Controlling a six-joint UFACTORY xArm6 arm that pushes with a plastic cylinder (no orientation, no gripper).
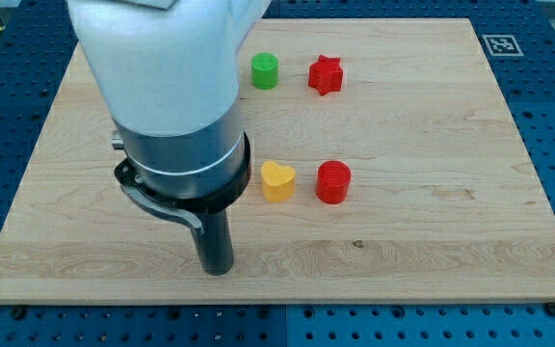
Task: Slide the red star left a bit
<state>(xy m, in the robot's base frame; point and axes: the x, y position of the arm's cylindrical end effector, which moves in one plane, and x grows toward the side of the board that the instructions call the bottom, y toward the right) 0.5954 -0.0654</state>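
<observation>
The red star (325, 74) lies on the wooden board (422, 116) near the view's top, right of centre. A green round block (265, 70) sits just to its left. My tip (218, 269) rests on the board near the view's bottom, left of centre, far below and to the left of the red star. The arm's white and grey body (167, 87) fills the upper left and hides the board behind it.
A yellow heart block (277, 180) and a red round block (333, 181) lie side by side in the middle, up and right of my tip. A blue perforated table (547, 145) surrounds the board. A marker tag (501, 43) sits at the top right corner.
</observation>
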